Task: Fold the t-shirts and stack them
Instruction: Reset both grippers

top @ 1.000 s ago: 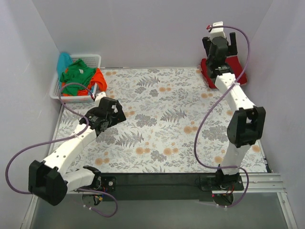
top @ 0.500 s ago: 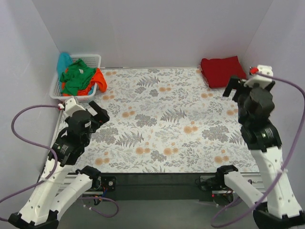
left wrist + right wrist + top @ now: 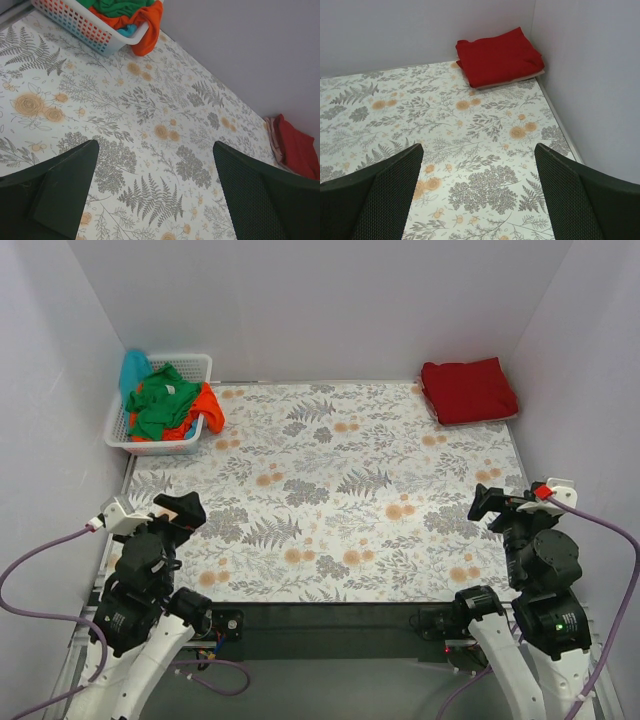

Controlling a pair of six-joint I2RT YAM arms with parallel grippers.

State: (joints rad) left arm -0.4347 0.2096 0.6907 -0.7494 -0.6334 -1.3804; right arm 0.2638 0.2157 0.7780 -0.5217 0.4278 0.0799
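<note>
Left gripper (image 3: pixel 150 512) and right gripper (image 3: pixel 515 502) are both spread wide, holding nothing.
From above: the folded dark red shirt (image 3: pixel 468 390) lies far ahead of the right gripper, the white basket (image 3: pixel 118 435) of green and orange shirts (image 3: pixel 160 405) far ahead of the left. Left wrist: fingers (image 3: pixel 60 190) wide apart over the flowered table (image 3: pixel 150 150), basket ahead-left. Right wrist: fingers (image 3: pixel 375 195) wide, red shirt ahead-right with a pale pink edge under it.
</note>
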